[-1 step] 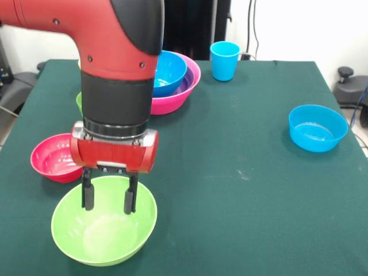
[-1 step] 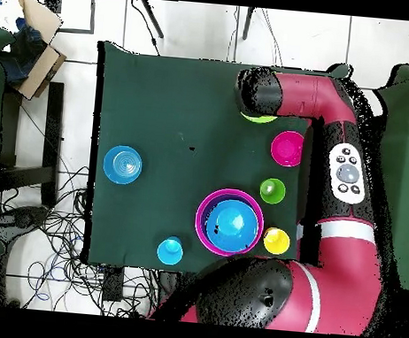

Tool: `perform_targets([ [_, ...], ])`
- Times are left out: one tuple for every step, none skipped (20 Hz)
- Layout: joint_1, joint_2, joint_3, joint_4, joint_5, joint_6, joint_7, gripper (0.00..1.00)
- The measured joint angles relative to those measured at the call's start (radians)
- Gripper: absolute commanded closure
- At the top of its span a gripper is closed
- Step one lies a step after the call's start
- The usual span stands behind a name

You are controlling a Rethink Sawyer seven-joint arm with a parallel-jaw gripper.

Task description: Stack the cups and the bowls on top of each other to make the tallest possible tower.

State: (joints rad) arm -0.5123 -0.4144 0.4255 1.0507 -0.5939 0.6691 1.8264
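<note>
Dark green cloth covers the tabletop (image 1: 241, 172), with white floor and tangled cables around it in the overhead view. Over the near left part hangs the red and black robot arm (image 1: 115, 69), its tool (image 1: 108, 198) above the large glossy light green plastic bowl (image 1: 104, 221), fingers spread apart and pinching nothing. At the far side, the large pink bowl (image 1: 178, 100) holds a purple bowl (image 1: 187, 86) and a blue bowl (image 1: 169, 72) nested inside. Just beside the green bowl sits the smaller red-pink bowl (image 1: 52, 158); the light blue bowl (image 1: 317, 127) stands well apart at the right. A blue tumbler cup (image 1: 224, 60) stands near the far edge; green (image 2: 273, 191) and yellow (image 2: 276, 241) cups stand beside the nested pile.
</note>
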Motion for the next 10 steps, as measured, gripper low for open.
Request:
perform_targets([
  [0.003, -0.005, 0.0, 0.0, 0.002, 0.0, 0.0, 0.0],
  [0.007, -0.009, 0.0, 0.0, 0.003, 0.0, 0.0, 0.0],
  [0.009, -0.011, 0.0, 0.0, 0.004, 0.0, 0.0, 0.0],
  [0.021, -0.016, 0.0, -0.001, 0.004, 0.0, 0.0, 0.0],
  [0.026, -0.017, -0.001, -0.001, 0.004, 0.0, 0.0, 0.0],
  [0.03, -0.017, -0.002, -0.001, 0.004, 0.0, 0.0, 0.0],
  [0.035, -0.017, -0.003, -0.001, 0.004, 0.0, 0.0, 0.0],
  [0.046, -0.016, -0.005, -0.001, 0.004, 0.0, 0.0, 0.0],
  [0.057, -0.014, -0.008, 0.0, 0.004, 0.0, 0.0, 0.0],
  [0.067, -0.014, -0.011, 0.0, 0.004, 0.0, 0.0, 0.0],
])
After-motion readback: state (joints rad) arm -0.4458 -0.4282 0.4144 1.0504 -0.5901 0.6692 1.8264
